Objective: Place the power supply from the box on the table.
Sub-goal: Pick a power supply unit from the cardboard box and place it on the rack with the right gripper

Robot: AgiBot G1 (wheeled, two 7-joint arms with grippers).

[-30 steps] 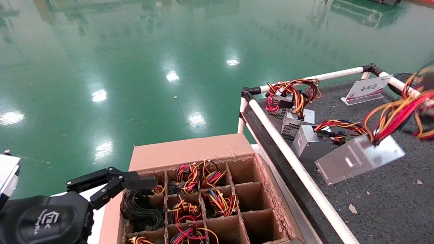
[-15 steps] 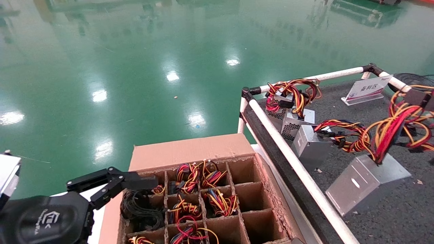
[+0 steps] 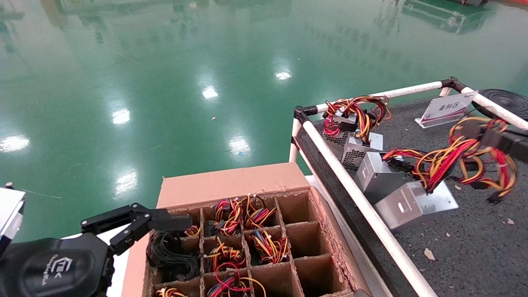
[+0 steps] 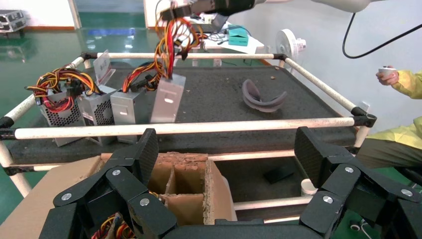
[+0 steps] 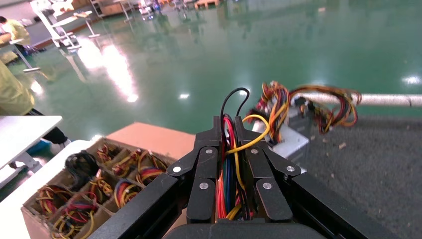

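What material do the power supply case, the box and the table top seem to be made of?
Power supply: likely sheet metal, silver-grey with a dull shine and folded edges.
Box: brown corrugated cardboard, frayed along its divider edges.
Table: dark grey speckled surface, rough and matte, perhaps a rubber or felt mat.

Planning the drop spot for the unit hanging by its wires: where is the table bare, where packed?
Bare: the table mat on the near side of the hanging power supply, and the middle stretch out to the grey curved piece. Packed: the far corner by the rail, where three units sit side by side below the sign. The right pincer grips the wires.
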